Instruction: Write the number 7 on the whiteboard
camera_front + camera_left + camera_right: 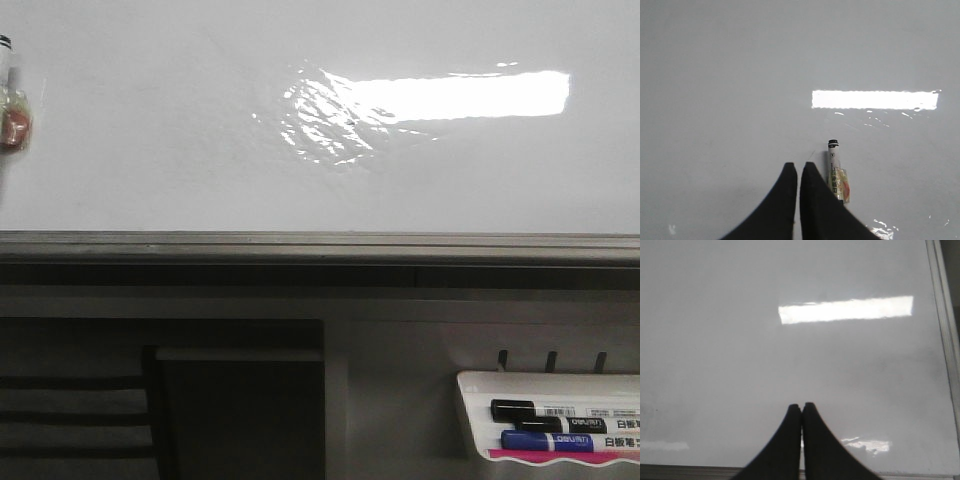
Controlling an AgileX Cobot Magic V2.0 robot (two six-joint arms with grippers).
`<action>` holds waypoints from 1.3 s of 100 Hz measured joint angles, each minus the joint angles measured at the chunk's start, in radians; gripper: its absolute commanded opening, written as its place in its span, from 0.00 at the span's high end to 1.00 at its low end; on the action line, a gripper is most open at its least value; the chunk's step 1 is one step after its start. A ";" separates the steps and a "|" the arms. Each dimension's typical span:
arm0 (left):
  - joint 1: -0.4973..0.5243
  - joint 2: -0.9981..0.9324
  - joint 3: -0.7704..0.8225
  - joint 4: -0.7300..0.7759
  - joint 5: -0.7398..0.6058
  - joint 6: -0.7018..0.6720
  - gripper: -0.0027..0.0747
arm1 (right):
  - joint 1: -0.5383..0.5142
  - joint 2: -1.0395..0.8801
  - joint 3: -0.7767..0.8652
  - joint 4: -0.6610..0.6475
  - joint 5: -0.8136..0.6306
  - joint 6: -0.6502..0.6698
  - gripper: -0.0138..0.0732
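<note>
The whiteboard (150, 130) lies flat, glossy white, with a bright rectangular light reflection and a grey edge rail (300, 243) along its near side. No number 7 shows on it in any view. A white marker with a black cap and a taped label lies on the board at the far left edge (10, 105) of the front view; in the left wrist view the marker (836, 170) lies just beside my left gripper (798, 165), which is shut and empty. My right gripper (802, 405) is shut and empty above the board (740, 365) near its edge rail. Neither gripper shows in the front view.
A small white marker tray (480, 385) hangs below the board at the lower right, holding two black markers (545, 412) and a blue marker (560, 440). A dark frame and shelf lie under the rail. The board's side rail (942, 330) shows in the right wrist view.
</note>
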 measured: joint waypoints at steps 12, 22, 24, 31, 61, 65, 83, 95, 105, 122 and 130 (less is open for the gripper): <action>0.000 0.103 -0.112 0.002 0.116 0.000 0.99 | 0.000 0.112 -0.120 0.000 0.120 0.000 0.92; 0.000 0.176 -0.170 0.002 0.162 0.000 0.99 | 0.000 0.215 -0.204 -0.004 0.201 0.000 0.92; 0.000 0.188 -0.178 0.002 0.165 0.000 0.99 | 0.000 0.234 -0.219 -0.008 0.209 0.000 0.92; 0.000 0.215 -0.194 0.002 0.167 0.000 0.99 | 0.000 0.285 -0.257 -0.025 0.242 0.000 0.92; 0.000 0.228 -0.200 0.002 0.183 0.000 0.99 | 0.000 0.359 -0.279 -0.047 0.256 -0.002 0.92; 0.000 0.228 -0.200 0.002 0.183 0.000 0.99 | 0.000 0.361 -0.279 -0.047 0.256 -0.002 0.92; 0.000 0.228 -0.200 0.002 0.185 0.000 0.99 | 0.000 0.361 -0.279 -0.049 0.256 -0.002 0.92; 0.000 0.228 -0.200 0.002 0.185 0.000 0.99 | 0.000 0.361 -0.280 -0.051 0.256 -0.002 0.91; 0.000 0.228 -0.200 0.002 0.180 0.000 0.92 | 0.000 0.361 -0.280 -0.051 0.248 0.000 0.76; 0.000 0.228 -0.187 0.035 0.142 0.000 0.47 | 0.000 0.361 -0.280 -0.051 0.237 0.002 0.40; 0.000 0.228 -0.176 0.044 0.142 0.000 0.37 | 0.000 0.361 -0.280 -0.051 0.237 0.002 0.36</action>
